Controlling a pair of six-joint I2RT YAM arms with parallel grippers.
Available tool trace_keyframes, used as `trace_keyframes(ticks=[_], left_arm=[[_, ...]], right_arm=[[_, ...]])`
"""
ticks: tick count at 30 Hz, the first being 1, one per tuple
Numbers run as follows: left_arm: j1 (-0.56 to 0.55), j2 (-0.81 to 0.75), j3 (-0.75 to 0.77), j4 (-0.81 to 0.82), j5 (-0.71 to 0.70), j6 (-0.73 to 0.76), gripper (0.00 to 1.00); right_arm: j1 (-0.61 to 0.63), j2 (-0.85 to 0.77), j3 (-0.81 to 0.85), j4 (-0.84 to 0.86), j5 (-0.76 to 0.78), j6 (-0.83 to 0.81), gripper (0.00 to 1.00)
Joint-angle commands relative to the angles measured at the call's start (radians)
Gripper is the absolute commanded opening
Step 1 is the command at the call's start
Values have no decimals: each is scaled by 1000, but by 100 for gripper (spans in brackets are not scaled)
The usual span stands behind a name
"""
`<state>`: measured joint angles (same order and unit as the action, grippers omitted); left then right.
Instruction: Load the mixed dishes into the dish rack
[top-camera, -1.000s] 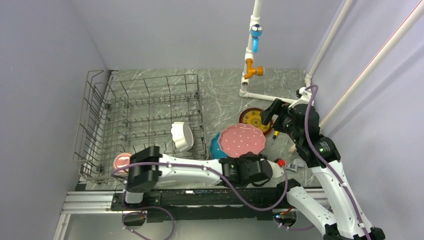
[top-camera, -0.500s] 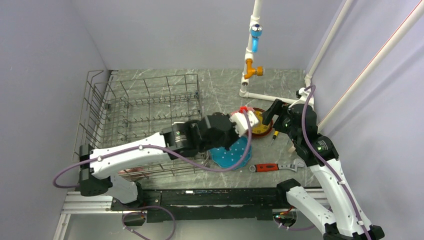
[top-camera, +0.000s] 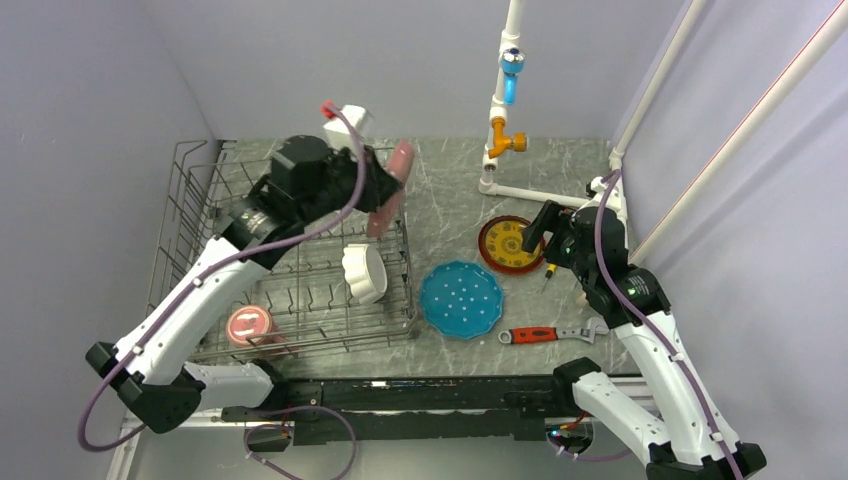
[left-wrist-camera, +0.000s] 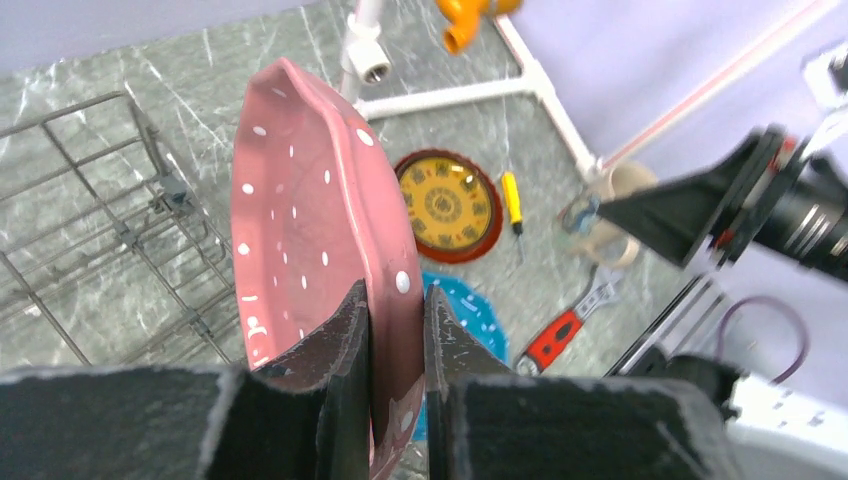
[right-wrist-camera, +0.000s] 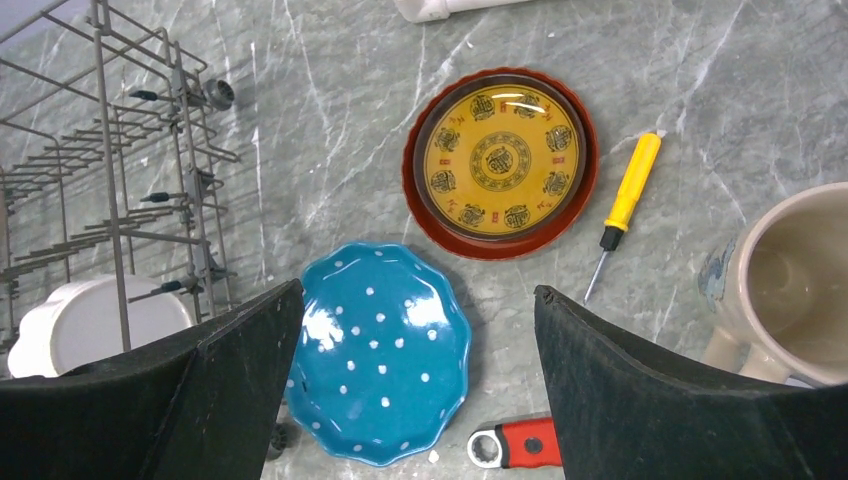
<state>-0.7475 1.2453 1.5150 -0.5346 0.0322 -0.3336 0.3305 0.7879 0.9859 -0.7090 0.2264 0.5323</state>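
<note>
My left gripper is shut on the rim of the pink scalloped plate. It holds the plate on edge in the air over the far right corner of the dish rack. In the left wrist view the fingers clamp the plate. The white scalloped bowl and the pink mug are in the rack. The blue plate and the red-brown plate lie on the table. My right gripper is open and empty, above the red-brown plate. The cream cup stands at the right.
A red-handled wrench lies at the front right of the blue plate. A yellow screwdriver lies between the red-brown plate and the cup. A white pipe stand with blue and orange fittings rises at the back.
My left arm has lifted the pink plate off the blue plate, swung it up and left over the rack and turned it on edge. The right arm has barely moved.
</note>
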Motion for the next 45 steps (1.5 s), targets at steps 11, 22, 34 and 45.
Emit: trace_keyframes(ticks=[11, 22, 34, 45], left_arm=[[462, -53, -190, 522, 274, -569, 0], [486, 57, -242, 592, 186, -702, 0], [487, 69, -225, 514, 135, -625, 0], [484, 92, -264, 509, 135, -612, 0]], right_arm=[[1, 19, -30, 47, -5, 0, 87], [1, 51, -50, 71, 0, -8, 87], [2, 77, -63, 93, 3, -15, 88], [1, 93, -48, 98, -6, -25, 88]])
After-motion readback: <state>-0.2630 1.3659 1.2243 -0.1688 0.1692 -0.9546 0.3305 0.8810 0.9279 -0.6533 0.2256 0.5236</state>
